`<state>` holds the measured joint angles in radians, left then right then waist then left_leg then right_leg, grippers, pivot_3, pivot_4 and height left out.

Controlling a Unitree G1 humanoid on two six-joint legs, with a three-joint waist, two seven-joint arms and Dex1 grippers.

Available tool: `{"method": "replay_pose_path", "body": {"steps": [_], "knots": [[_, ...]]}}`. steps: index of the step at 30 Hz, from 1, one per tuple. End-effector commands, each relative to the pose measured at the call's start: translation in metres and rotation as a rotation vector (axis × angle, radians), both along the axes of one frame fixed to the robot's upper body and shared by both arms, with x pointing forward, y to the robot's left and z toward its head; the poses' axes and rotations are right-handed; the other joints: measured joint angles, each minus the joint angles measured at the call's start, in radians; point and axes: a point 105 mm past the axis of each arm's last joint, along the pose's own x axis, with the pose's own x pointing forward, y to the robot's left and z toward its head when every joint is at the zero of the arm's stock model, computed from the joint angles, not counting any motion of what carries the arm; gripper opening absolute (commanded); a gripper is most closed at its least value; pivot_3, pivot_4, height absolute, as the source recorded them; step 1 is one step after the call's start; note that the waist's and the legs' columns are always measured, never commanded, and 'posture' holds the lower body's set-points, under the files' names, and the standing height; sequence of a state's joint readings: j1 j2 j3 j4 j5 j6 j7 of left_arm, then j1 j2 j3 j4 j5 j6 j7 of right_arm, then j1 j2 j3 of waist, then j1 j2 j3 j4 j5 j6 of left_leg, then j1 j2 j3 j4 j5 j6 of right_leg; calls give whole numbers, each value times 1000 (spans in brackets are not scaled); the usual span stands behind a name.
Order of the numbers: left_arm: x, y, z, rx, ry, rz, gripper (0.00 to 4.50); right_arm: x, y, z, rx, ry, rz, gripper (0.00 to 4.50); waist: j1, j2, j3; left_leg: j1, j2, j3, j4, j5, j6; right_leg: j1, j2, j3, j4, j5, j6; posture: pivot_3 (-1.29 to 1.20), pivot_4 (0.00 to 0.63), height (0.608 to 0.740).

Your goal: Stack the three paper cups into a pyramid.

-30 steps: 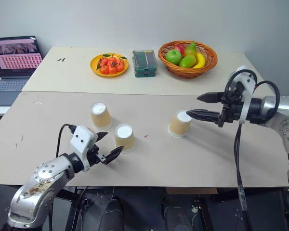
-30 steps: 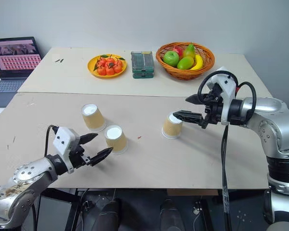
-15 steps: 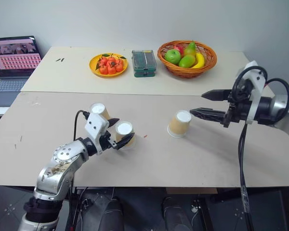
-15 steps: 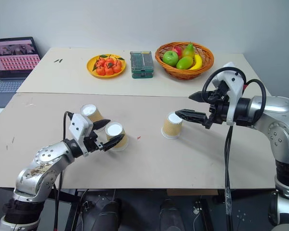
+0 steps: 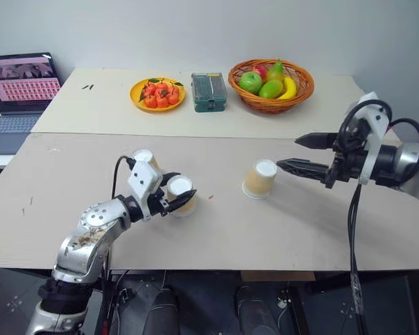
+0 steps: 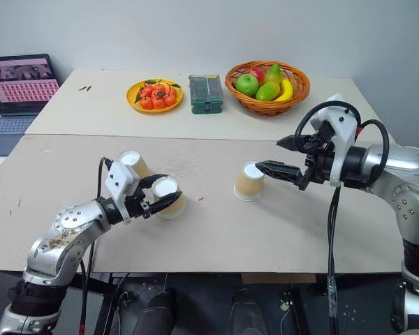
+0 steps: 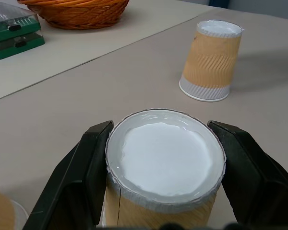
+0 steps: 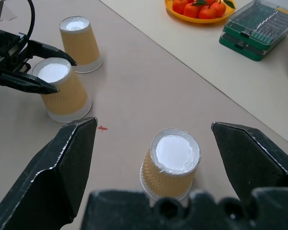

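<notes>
**Left fingers closed on the middle cup**

Here, all three paper cups stood upside down on the bench [image 5: 265, 230], unstacked. The left gripper [image 5: 176, 197] had its fingers [image 7: 86, 163] pressed against both sides of the middle cup [image 7: 164, 167], apparently gripping it. The far-left cup [image 5: 144, 159] stood just behind it. The right gripper [image 5: 295, 153] hovered with fingers [image 8: 69, 158] spread wide, apart from the right cup [image 5: 260, 179].
</notes>
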<state>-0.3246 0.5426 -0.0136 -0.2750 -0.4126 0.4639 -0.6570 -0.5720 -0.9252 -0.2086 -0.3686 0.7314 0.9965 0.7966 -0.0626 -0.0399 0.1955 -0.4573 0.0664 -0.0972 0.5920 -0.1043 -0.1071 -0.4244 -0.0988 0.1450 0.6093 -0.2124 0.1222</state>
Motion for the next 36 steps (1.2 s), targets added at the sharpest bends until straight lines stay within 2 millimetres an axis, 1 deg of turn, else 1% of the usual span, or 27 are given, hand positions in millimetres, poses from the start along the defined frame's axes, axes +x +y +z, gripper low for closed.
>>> {"method": "replay_pose_path", "body": {"steps": [1,3,6,8,10,13,18,23,28,33,36], "knots": [[13,-13,31,-25,-88,-52,3171,-7,0,13,3,-56,-7,4500,4,0,0,0,0,0,0,0,0,0,0,0,0,0,0,0,150,740],[19,-23,40,-33,-98,-99,3171,-9,0,13,6,-59,-14,4500,5,0,0,0,0,0,1,0,0,1,0,0,-1,0,0,0,150,740],[27,-34,44,-38,-100,-150,3171,-12,-1,12,12,-64,-32,4500,8,0,0,0,0,0,0,1,1,1,0,0,0,0,0,0,150,740],[32,-43,43,-47,-90,-187,3171,-14,-2,12,14,-67,-47,4500,7,0,0,0,0,0,0,5,7,1,0,0,0,-1,1,0,150,740],[34,-54,41,-59,-77,-230,3171,-16,-3,11,18,-70,-60,4500,8,0,0,0,0,0,-1,5,8,0,0,0,0,-1,2,0,150,740],[32,-72,38,-62,-60,-311,3171,-18,-3,11,21,-74,-71,4500,15,0,0,-1,0,0,-1,6,8,0,0,0,0,-3,3,0,150,740],[31,-91,30,-37,-56,-394,3171,-22,-4,11,26,-80,-94,4500,19,0,0,-1,0,0,-1,5,8,0,0,0,0,-2,3,0,150,740],[32,-94,25,-37,-50,-406,3171,-26,-5,12,29,-88,-113,4500,18,0,0,-1,0,0,-1,5,8,1,0,0,0,-2,3,0,150,740],[29,-95,12,-36,-23,-414,3171,-27,-7,13,34,-95,-129,4500,19,0,0,-1,0,0,-1,6,8,1,0,0,0,-2,3,0,150,740],[30,-93,-6,-14,10,-403,3171,-26,-8,15,31,-104,-137,4500,18,0,0,-1,0,0,-1,6,8,1,0,0,1,-2,3,0,150,740],[31,-91,-11,-7,13,-392,3171,-26,-8,15,31,-106,-139,4500,18,0,0,-1,0,0,-1,6,8,1,0,0,1,-2,3,0,150,740]]}}
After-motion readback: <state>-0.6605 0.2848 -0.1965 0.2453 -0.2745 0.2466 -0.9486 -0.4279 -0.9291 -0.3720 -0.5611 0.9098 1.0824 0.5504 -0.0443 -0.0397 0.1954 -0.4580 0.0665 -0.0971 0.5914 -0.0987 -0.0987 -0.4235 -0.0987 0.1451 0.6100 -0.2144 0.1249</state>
